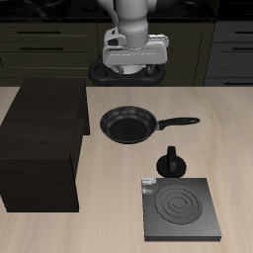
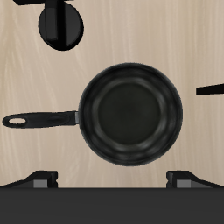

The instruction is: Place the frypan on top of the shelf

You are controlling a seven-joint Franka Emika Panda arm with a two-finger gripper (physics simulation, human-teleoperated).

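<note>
The frypan [image 1: 128,125] is a round black pan lying flat on the table, its long handle [image 1: 184,122] pointing away from the shelf. The shelf [image 1: 42,138] is a large dark box with a flat top, right beside the pan. My gripper [image 1: 133,65] hangs high above the table, farther back than the pan and apart from it. In the wrist view the frypan [image 2: 131,114] lies straight below, and my gripper [image 2: 114,181] is open and empty, with its fingertips [image 2: 39,180] set wide apart.
A flat square stove plate [image 1: 181,210] with concentric rings lies near the table's front edge. A small black upright knob-like piece [image 1: 172,163] stands between it and the pan's handle, and also shows in the wrist view [image 2: 59,24]. Dark drawer cabinets [image 1: 44,40] line the back.
</note>
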